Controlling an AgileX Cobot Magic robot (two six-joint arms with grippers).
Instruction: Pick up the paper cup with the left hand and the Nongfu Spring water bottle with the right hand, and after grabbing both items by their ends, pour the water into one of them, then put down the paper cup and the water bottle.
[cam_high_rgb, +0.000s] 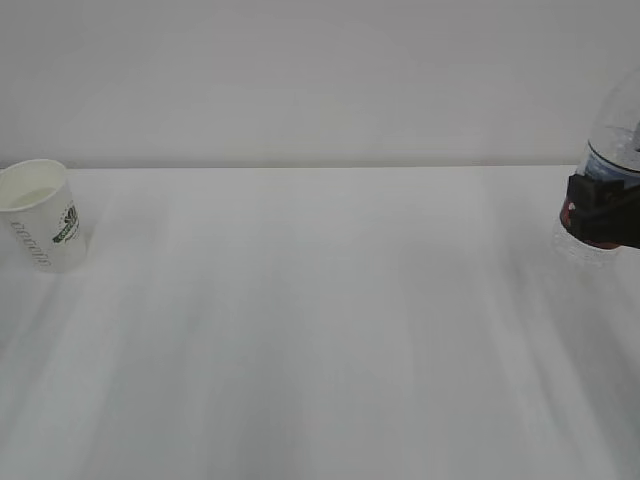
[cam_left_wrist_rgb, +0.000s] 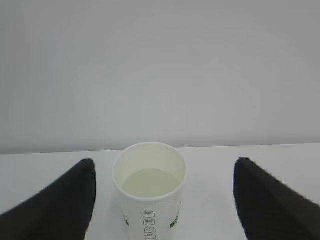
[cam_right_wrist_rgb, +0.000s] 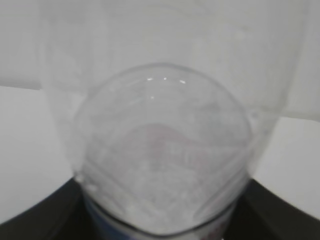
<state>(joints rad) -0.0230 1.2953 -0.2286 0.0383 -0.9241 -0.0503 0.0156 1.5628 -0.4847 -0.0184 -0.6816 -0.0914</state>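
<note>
The white paper cup stands upright at the table's far left, its green logo facing front. Water lies in its lower part. In the left wrist view the cup sits between the black fingers of my left gripper, which is open, with a clear gap on each side. At the right edge the clear Nongfu Spring water bottle is upright, base down at the tabletop. My right gripper is shut on its red label. In the right wrist view the bottle fills the frame.
The white table stretches between cup and bottle with a plain white wall behind. The left arm does not show in the exterior view.
</note>
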